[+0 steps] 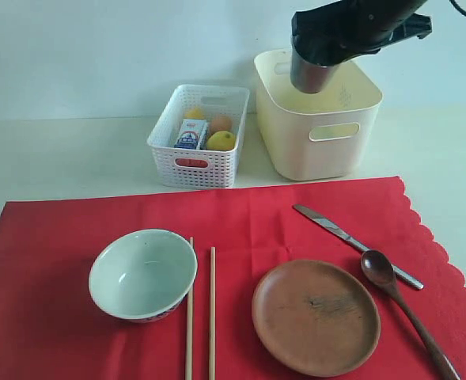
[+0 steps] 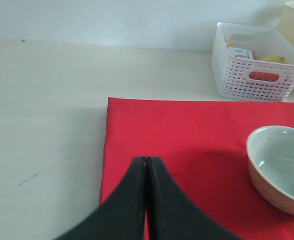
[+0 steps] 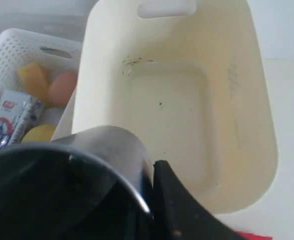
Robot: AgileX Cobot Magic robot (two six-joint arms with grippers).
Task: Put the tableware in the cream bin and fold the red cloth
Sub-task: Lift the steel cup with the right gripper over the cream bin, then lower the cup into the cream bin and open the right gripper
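My right gripper (image 1: 321,54) is shut on the rim of the steel cup (image 1: 312,73), holding it upright over the near-left part of the cream bin (image 1: 327,134). From the right wrist the cup (image 3: 112,145) hangs above the bin's bare floor (image 3: 171,115). On the red cloth (image 1: 51,261) lie the pale green bowl (image 1: 142,273), two chopsticks (image 1: 212,317), the brown plate (image 1: 316,315), the knife (image 1: 351,241) and the wooden spoon (image 1: 399,297). My left gripper (image 2: 146,160) is shut and empty over the cloth's corner (image 2: 186,130), left of the bowl (image 2: 279,167).
A white lattice basket (image 1: 201,162) with food items stands just left of the cream bin; it also shows in the left wrist view (image 2: 256,75). Pale tabletop (image 1: 58,150) lies left of and behind the cloth.
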